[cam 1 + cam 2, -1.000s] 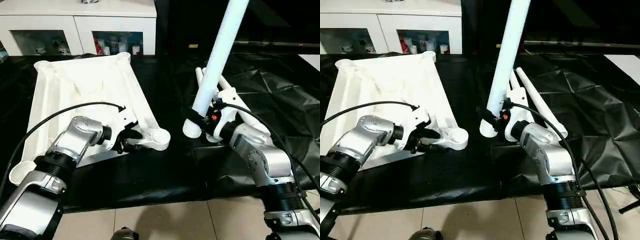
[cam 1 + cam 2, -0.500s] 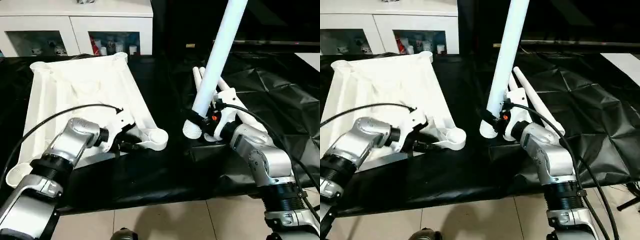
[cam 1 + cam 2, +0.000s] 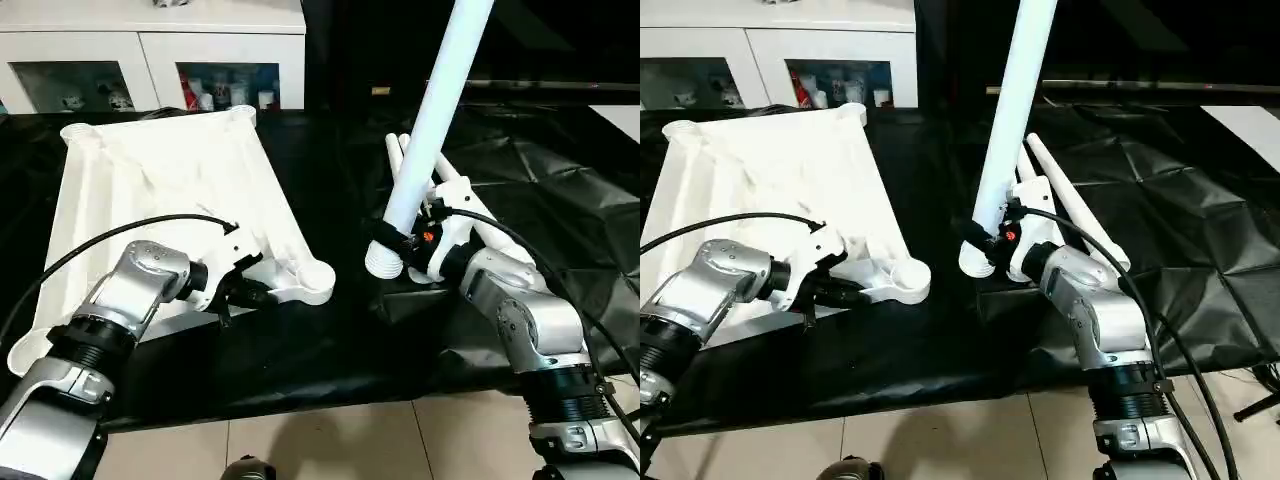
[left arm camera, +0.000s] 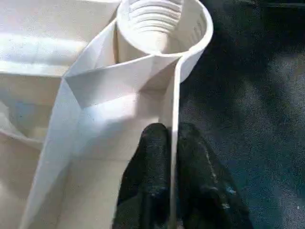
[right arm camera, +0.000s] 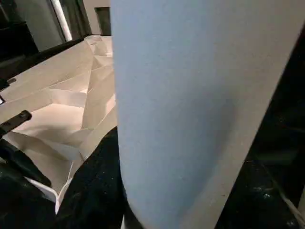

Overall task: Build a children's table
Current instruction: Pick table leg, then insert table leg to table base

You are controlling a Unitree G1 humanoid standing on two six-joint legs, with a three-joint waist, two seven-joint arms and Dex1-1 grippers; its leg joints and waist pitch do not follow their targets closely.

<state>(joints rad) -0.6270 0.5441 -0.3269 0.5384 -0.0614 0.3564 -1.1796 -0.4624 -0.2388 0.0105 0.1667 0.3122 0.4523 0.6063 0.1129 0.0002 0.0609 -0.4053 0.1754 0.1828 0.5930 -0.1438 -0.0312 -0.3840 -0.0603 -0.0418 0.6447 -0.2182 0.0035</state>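
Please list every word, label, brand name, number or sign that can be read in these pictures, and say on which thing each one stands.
No readable text in any view.
Tabletop: plain white, no marking.
Leg held by the right gripper: plain white, no marking.
Small items behind the glass doors of the cabinet: any print on them is too small to read.
Left gripper, shut on the tabletop's rim: plain black, no label.

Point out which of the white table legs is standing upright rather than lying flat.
The leg gripped by the right gripper: it rises steeply, threaded end down above the black sheet. The other legs lie flat behind it.
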